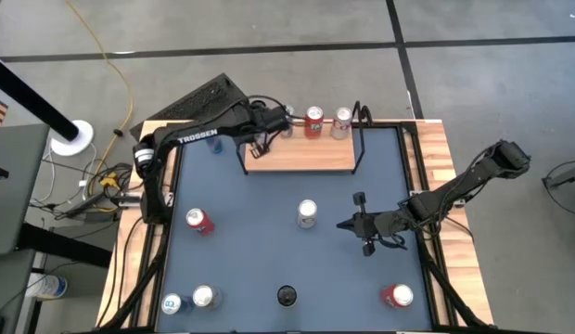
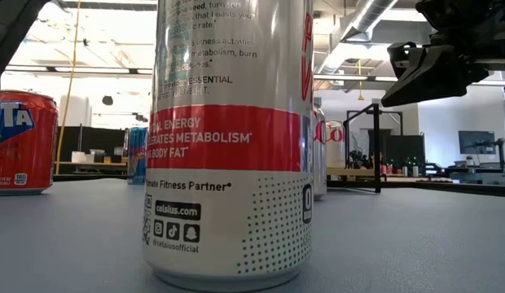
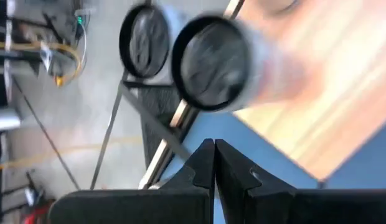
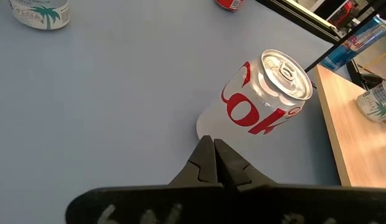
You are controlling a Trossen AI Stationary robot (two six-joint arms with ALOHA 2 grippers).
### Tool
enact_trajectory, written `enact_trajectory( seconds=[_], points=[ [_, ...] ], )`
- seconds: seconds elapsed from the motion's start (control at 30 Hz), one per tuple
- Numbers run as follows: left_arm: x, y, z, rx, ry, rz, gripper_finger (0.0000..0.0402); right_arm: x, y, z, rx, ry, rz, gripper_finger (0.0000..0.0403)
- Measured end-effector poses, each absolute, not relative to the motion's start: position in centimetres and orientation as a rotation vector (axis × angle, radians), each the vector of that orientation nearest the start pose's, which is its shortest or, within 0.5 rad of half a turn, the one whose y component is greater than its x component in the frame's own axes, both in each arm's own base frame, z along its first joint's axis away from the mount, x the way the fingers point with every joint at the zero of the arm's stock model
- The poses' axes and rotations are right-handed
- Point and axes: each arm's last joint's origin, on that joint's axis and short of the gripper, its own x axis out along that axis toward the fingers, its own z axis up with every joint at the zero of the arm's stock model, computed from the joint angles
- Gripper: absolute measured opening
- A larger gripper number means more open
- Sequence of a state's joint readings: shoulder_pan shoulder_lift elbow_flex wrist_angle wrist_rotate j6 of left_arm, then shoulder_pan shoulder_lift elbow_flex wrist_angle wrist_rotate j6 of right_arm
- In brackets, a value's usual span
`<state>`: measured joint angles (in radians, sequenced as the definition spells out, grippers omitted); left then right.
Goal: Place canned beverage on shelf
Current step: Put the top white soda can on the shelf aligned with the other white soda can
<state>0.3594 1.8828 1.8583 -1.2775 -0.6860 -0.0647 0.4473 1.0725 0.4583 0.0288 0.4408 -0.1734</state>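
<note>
- The high camera looks straight down, taking in the whole blue table (image 1: 269,260) from well above.
- The low camera sits at tabletop level, almost against a tall white can (image 2: 228,138), facing the far room.
- Each wrist camera peers past its own fingers; both catch the wooden shelf (image 4: 355,130), which the overhead view shares.

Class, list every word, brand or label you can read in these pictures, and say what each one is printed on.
"TROSSEN": left arm.
"celsius.com", "@celsiusofficial", "ENERGY", "METABOLISM", "BODY FAT", "Fitness Partner": tall white can.
"NTA", cut off at the picture's edge: red can.
"oke", partly hidden: silver can.
The tall white can's upper lines are only partly readable; the shelf cans are too small.
</note>
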Motion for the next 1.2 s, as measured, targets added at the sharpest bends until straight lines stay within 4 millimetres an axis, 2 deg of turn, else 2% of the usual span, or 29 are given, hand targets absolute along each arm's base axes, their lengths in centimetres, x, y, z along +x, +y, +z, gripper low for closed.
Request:
enact_trajectory(
  seconds=[0.13, 0.3, 0.47, 0.63, 1.03, 1.2],
  points=[
    [35.0, 13.3, 33.1, 0.192, 1.246, 0.901, 0.0000, 19.2, 7.8, 19.1, -0.420, 0.529, 0.052, 0.0000],
    [36.3, 13.0, 33.6, 0.163, 1.131, 0.822, 0.0000, 19.2, 7.8, 19.1, -0.420, 0.528, 0.052, 0.0000],
    [37.4, 14.0, 33.5, 0.112, 1.011, 0.737, 0.0000, 19.2, 7.8, 19.1, -0.420, 0.528, 0.052, 0.0000],
    [37.7, 14.7, 33.9, 0.085, 0.942, 0.736, 0.0000, 19.2, 7.8, 19.1, -0.419, 0.528, 0.055, 0.0000],
    [37.4, 16.1, 33.9, 0.122, 0.914, 0.857, 0.0000, 19.2, 7.9, 19.1, -0.419, 0.529, 0.059, 0.0000],
    [37.9, 16.9, 32.2, 0.094, 0.961, 0.839, 0.0000, 19.2, 7.9, 19.1, -0.416, 0.531, 0.070, 0.0000]
  ],
)
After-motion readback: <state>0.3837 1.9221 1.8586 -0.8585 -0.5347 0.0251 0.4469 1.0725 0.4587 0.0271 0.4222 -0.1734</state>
